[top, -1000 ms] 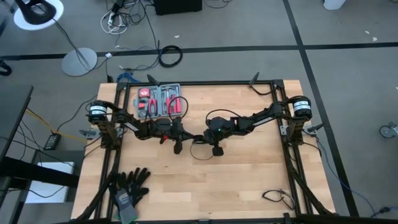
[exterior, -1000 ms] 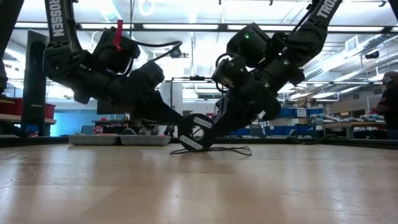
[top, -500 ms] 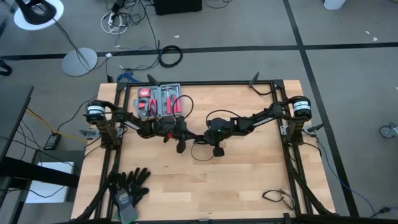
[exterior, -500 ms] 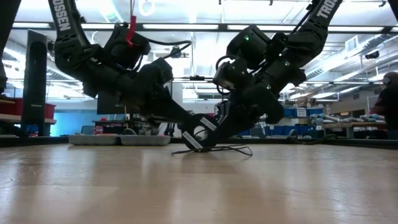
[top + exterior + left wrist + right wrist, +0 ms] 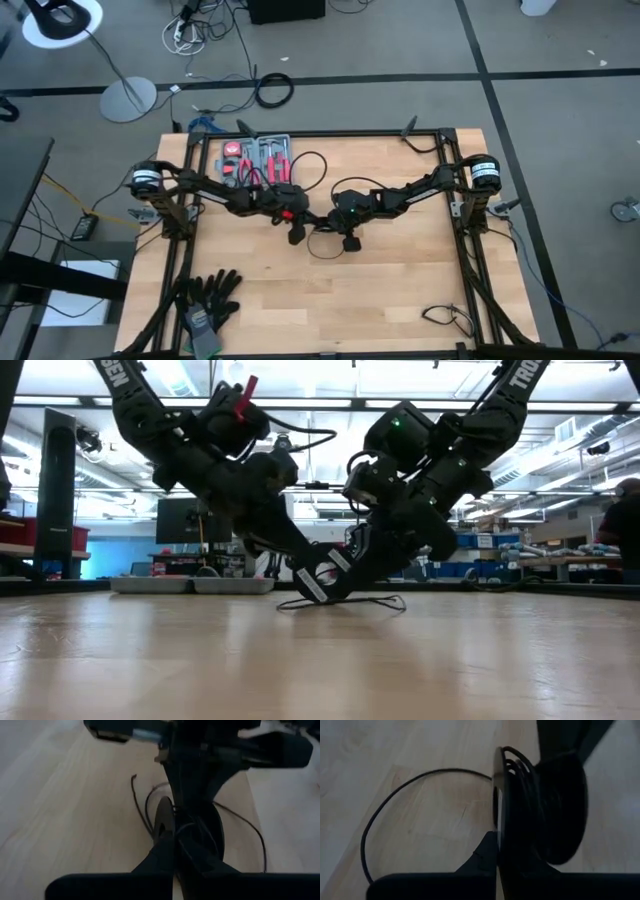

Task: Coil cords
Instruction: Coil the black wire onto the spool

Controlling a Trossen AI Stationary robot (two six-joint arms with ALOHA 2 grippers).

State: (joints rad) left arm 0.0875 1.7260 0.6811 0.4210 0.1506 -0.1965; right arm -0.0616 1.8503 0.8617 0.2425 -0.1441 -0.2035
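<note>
The thin black cord lies in slack loops on the wooden table point(image 5: 322, 250), and its loops also show in the low view point(image 5: 345, 601). Part of it is wound into a small upright coil beside a round black disc point(image 5: 560, 815). My left gripper point(image 5: 295, 236) and my right gripper point(image 5: 349, 241) meet low over the table's middle, both shut on this bundle. In the low view the left gripper point(image 5: 318, 582) stands in front of the right one. My left gripper pinches the wound strands point(image 5: 192, 837) between its two fingers, slanting down from the table's left. The bundle stands on edge at the fingertips, with a loose tail point(image 5: 137, 805) lying slack on the table. My right gripper pinches the coil on edge point(image 5: 499, 805) between its two fingers, slanting down from the table's right. Several strands point(image 5: 520, 762) arch over the top of the coil. A slack loop point(image 5: 395, 795) runs from it along the table.
A grey tray of red-handled tools point(image 5: 258, 163) stands at the far left. Black gloves point(image 5: 205, 300) lie at the near left corner. A short black cable point(image 5: 445, 318) lies at the near right corner. A person stands in the room beyond point(image 5: 628, 530).
My left gripper has moved a little toward the table's right, closer to my right gripper, and its wrist and forearm have risen and tipped steeper. My right arm has kept still. The cord's loops on the table stay where they were.
</note>
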